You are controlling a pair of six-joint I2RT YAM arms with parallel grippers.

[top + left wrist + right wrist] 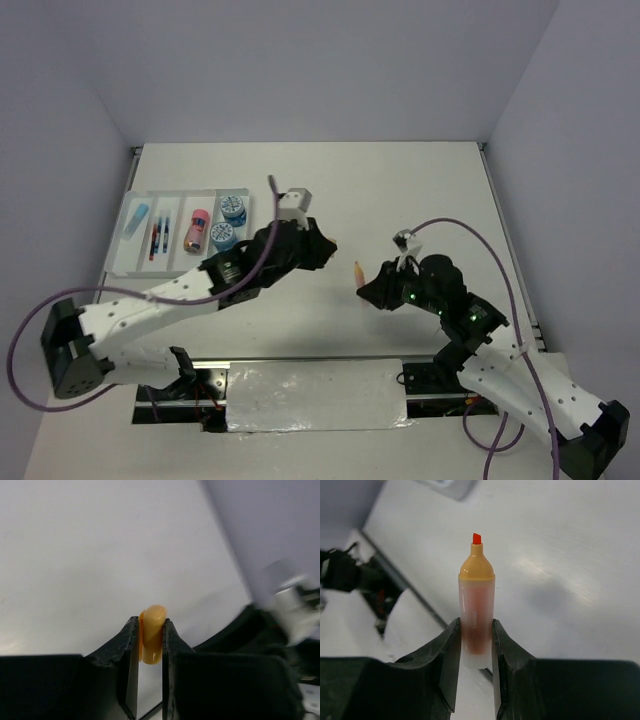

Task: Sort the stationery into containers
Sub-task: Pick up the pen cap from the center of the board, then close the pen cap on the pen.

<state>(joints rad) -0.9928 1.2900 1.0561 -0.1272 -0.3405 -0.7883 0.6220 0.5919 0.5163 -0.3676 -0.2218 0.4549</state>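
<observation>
My left gripper (150, 630) is shut on a short orange cap (152, 635), held above the table; in the top view the gripper (322, 250) is mid-table and the cap is hidden. My right gripper (476, 630) is shut on an uncapped orange highlighter (476, 607), tip pointing away; in the top view the highlighter (358, 272) sticks out of the gripper (372, 290) toward the left gripper. The white tray (123, 255) at the left holds a light-blue piece (138, 217), thin pens (156, 236), a pink-orange cylinder (196, 230) and two blue-white rolls (228, 220).
White walls enclose the table at the back and both sides. A small grey block (293, 201) of the left arm sits near the tray's right end. A grey plate (315, 393) lies between the arm bases at the near edge. Purple cables loop from both arms.
</observation>
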